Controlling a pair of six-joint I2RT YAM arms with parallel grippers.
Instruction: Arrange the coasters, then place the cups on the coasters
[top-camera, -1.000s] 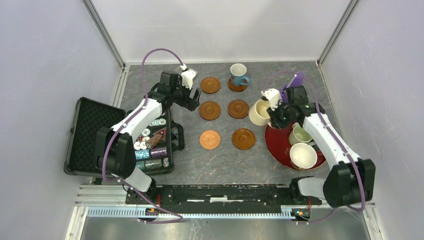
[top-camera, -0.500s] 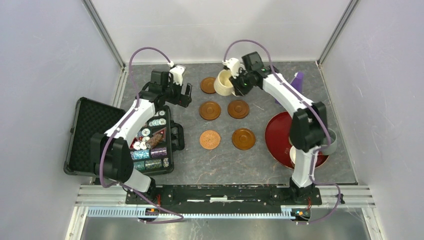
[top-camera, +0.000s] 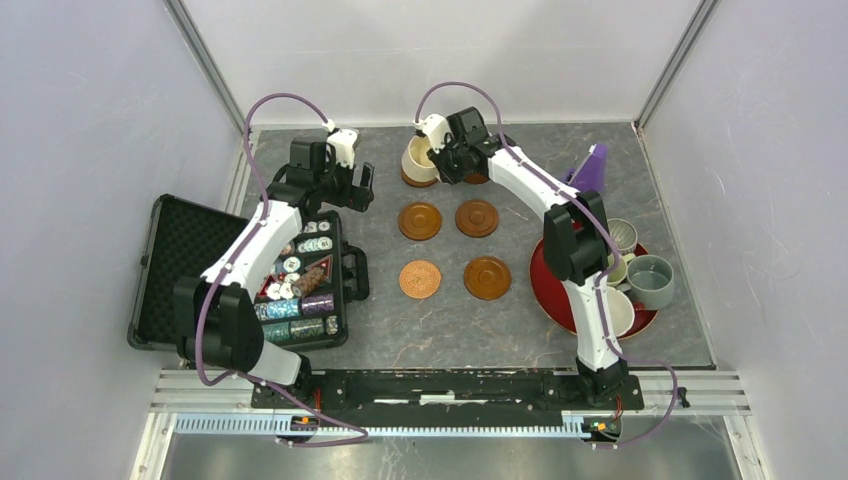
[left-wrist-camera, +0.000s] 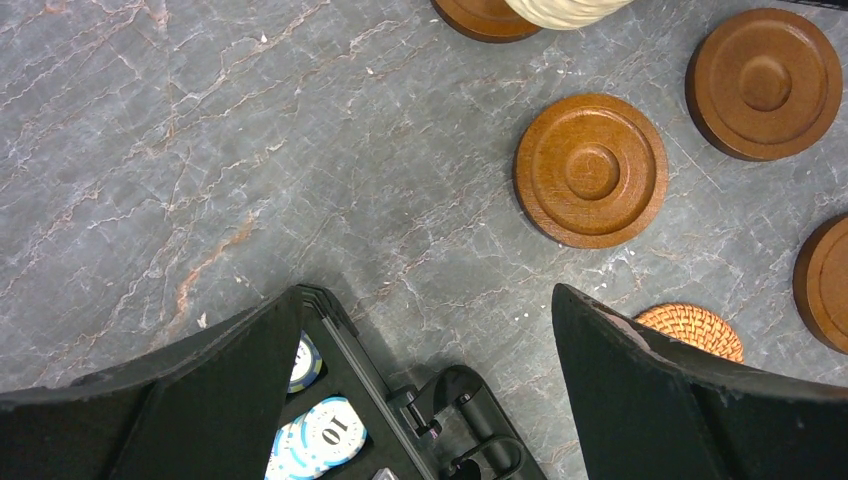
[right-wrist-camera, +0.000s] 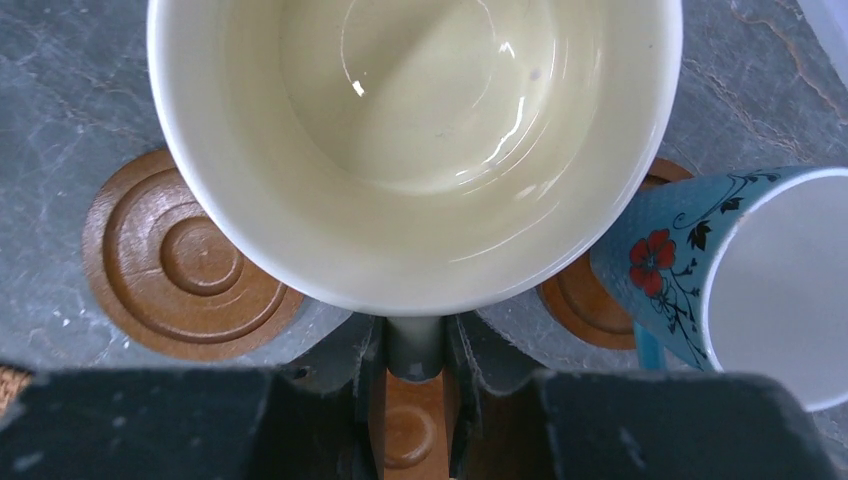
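Carrying the cream cup in the right gripper, pinched almost fully together on a narrow bit at the cup's near wall, the handle by the look of it. Cup axis roughly upright, mouth up, parked over the far-left coaster of the two-by-three grid; cannot tell whether base and coaster touch. From the left wrist view, looks biased toward the blue cup side rather than centred, so probably wants a small nudge away from it, then straight down before letting go. Tight there: blue cup just beside, on the far-right coaster, easy to clip. Left gripper spread wide, holding nothing, hovering over the desk and the edge of the chip case, near the same coaster but not needed here. Leaves four coasters bare, with the remaining cups on the red tray, nearer the right arm.
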